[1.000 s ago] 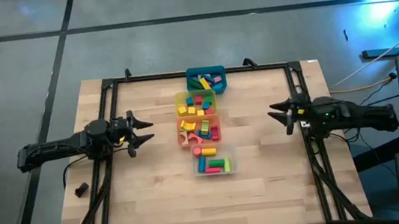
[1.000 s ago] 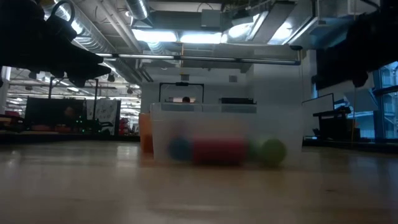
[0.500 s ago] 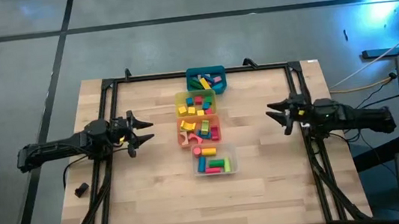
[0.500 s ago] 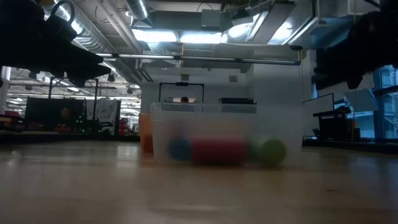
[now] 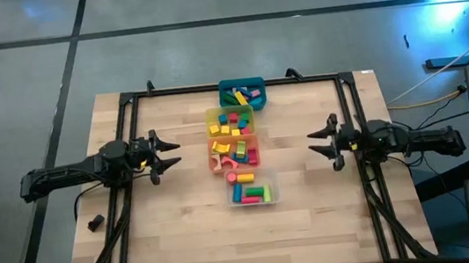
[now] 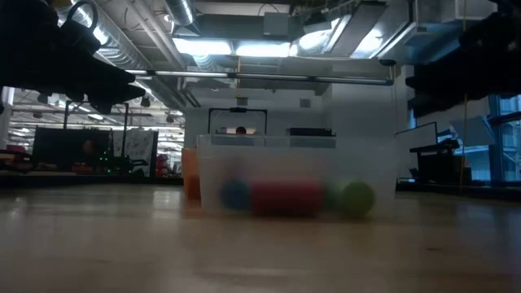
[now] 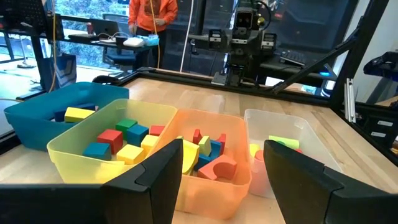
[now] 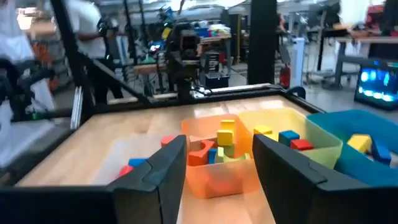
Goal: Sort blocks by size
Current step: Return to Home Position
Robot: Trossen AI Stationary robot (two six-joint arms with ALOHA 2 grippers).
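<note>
Hovering left of the orange bin (image 5: 257, 151), well apart from it, the left gripper (image 5: 167, 154) holds nothing, fingers half open. The blocks (image 5: 241, 147) lie inside the orange bin and its neighbours: the yellow bin (image 5: 209, 124) and teal bin (image 5: 241, 85) on its far side, the clear bin (image 5: 271, 189) on its near side. Right of the orange bin, the right gripper (image 5: 317, 142) hangs empty, fingers partly open.
</note>
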